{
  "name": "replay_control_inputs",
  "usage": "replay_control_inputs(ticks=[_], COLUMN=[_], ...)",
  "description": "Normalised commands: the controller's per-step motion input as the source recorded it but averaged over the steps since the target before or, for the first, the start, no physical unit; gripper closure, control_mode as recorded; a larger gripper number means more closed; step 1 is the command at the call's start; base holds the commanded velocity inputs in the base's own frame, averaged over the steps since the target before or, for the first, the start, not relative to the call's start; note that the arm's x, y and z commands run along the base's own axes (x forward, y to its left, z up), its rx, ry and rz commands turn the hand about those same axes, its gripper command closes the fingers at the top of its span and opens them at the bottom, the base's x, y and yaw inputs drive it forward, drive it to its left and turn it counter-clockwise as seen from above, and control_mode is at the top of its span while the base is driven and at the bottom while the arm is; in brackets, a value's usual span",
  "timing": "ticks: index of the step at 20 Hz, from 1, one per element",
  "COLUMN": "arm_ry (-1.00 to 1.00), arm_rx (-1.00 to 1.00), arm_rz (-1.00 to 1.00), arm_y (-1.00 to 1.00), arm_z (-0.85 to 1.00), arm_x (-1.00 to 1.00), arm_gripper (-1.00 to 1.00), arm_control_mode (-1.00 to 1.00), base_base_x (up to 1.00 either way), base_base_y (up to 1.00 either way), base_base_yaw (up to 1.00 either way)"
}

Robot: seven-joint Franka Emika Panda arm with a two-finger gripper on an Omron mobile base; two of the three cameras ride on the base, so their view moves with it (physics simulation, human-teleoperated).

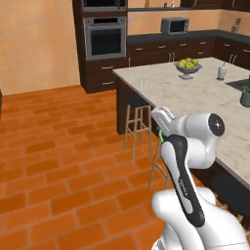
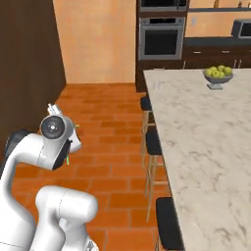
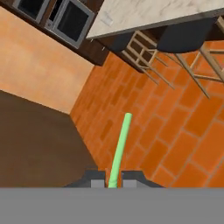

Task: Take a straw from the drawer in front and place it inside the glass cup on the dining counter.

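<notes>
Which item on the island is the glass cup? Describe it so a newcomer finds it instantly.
Start at the dining counter, the pale marbled island with stools along its side. Go to the corner nearest the wall oven: the glass cup stands there alone. It is small, clear and colourless, unlike the fruit bowl of green fruit or the white dispenser bottle further along.

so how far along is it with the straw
Done: the straw is out of the drawer, clamped in the shut gripper and sticking out over the brick floor.
In hand: carrying it, with the arm folded low beside the dining counter, well short of the far corner.
Left: reach the glass cup near that corner and drop the straw in; the cup looks empty.
</notes>
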Motion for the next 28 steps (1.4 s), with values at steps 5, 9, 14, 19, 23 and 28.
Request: replay_control_inputs(ticks=[5,9,14,19,23,28], arm_ry=[0.0,0.0,0.0,0.0,0.0,0.0], arm_rx=[0.0,0.0,0.0,0.0,0.0,0.0], arm_rz=[0.0,0.0,0.0,0.0,0.0,0.0], arm_y=[0.0,0.0,0.0,0.0,0.0,0.0], arm_z=[0.0,0.0,0.0,0.0,0.0,0.0], arm_x=[0.0,0.0,0.0,0.0,0.0,0.0], arm_gripper=[1.0,1.0,1.0,1.0,1.0,1.0], arm_control_mode=[1.0,1.0,1.0,1.0,1.0,1.0], base_base_x=[0.99,0.96,0.93,0.62,0.46,0.45], base_base_y=[0.76,0.72,0.7,0.58,0.43,0.44], base_base_yaw=[-0.45,-0.44,-0.43,-0.37,-0.34,-0.32])
